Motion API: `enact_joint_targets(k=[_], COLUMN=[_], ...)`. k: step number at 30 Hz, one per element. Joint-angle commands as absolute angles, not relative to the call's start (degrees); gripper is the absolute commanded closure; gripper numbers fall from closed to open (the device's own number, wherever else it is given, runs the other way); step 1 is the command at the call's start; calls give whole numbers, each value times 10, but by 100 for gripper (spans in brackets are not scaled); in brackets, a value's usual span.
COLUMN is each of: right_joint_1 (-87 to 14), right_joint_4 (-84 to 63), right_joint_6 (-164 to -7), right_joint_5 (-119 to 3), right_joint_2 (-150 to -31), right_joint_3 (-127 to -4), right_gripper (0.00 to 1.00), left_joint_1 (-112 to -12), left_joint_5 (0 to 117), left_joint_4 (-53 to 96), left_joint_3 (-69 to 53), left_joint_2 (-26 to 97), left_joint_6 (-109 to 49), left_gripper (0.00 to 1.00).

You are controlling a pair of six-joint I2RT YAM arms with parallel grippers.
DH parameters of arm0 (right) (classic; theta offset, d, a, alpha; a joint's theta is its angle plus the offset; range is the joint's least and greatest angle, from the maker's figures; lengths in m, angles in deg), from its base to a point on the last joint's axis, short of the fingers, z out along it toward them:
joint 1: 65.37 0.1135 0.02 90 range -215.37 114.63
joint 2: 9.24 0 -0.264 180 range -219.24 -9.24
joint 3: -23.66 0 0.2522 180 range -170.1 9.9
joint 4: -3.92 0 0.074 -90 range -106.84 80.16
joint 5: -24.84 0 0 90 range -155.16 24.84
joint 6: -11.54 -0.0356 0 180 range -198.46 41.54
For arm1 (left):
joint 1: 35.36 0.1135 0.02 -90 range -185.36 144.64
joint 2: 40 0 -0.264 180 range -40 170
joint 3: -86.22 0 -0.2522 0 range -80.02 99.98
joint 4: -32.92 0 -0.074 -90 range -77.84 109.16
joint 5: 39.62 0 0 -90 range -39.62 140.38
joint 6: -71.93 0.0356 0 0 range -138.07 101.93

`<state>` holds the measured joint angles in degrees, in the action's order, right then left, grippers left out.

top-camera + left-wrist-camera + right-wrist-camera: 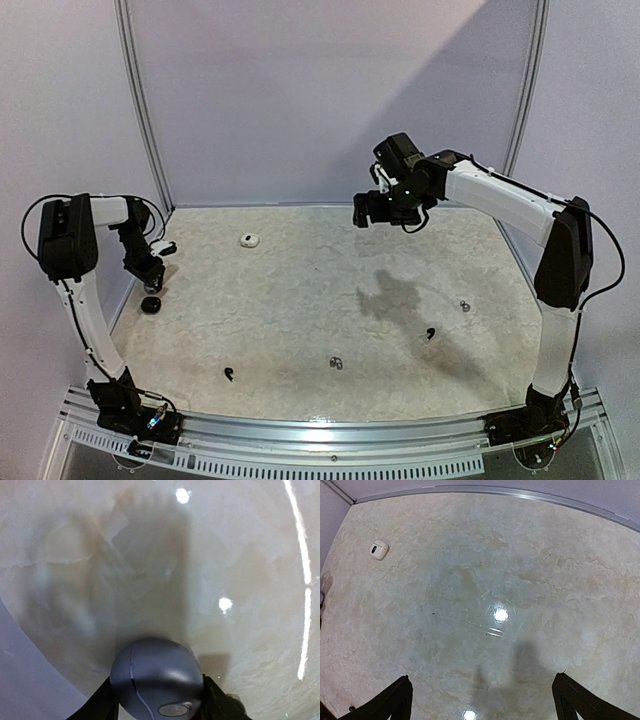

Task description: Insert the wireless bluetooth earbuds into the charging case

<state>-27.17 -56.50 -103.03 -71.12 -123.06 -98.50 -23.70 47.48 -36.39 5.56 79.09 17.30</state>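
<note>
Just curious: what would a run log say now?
left gripper: shut on dark case | right gripper: open | earbuds: loose on table

Looks down across a pale marbled tabletop (pixel 560 580). Catches two dark fingers (pixel 390 700) of the right gripper (pixel 482 677) at the bottom corners, spread wide apart above the surface. Finds a small white charging case (pixel 379 549) lying near the upper left, well apart from both fingers. Picks up two bright glints (pixel 500 614) on the sheen, a soft shadow (pixel 527 655) just beside the lower centre, a speck (pixel 351 708) too small to identify, and a pale wall strip (pixel 470 489) along the far edge.
</note>
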Motion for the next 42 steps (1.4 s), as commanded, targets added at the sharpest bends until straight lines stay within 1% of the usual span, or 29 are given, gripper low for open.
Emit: enact_joint_targets(k=[1, 3, 7, 12, 15, 18, 20, 24, 27, 29, 33, 37, 42], right_joint_1=[-267, -267, -267, -266, -260, -245, -229, -188, -159, -143, -112, -91, -80], right_joint_4=[-575, -571, -556, -533, -516, -473, -427, -375, -325, -308, -281, -260, -204], right_joint_6=[-1045, -1046, -1042, -1043, -1048, -1066, -1078, -1101, -1124, -1140, -1152, -1164, -1198], right_joint_5=[-730, -734, -731, -679, -658, -607, -576, -536, -480, -462, -440, -427, -427], right_joint_2=[-1213, -1206, -1189, -1160, -1131, -1098, -1081, -1075, -1083, -1088, -1089, -1081, -1062], right_joint_3=[-994, -994, -994, -986, -967, -937, -916, -909, -905, -903, -893, -861, -808], right_gripper=[1, 1, 1, 1, 5, 9, 12, 16, 20, 23, 29, 33, 42], left_joint_1=[-239, -250, -296, -404, -483, -559, -611, -720, -791, -827, -870, -885, -898], left_joint_5=[563, 591, 624, 621, 595, 584, 567, 524, 480, 450, 403, 391, 383], left_joint_4=[-366, -375, -389, -413, -441, -470, -449, -343, -283, -273, -277, -277, -276], left_joint_3=[48, 59, 86, 122, 140, 157, 137, 70, 34, 25, 33, 36, 39], left_joint_2=[745, 716, 655, 575, 526, 489, 450, 371, 343, 341, 355, 358, 361], left_joint_6=[201, 207, 212, 244, 295, 334, 370, 398, 404, 403, 376, 359, 354], left_gripper=[93, 100, 100, 100, 100, 100, 100, 100, 100, 100, 100, 100, 100])
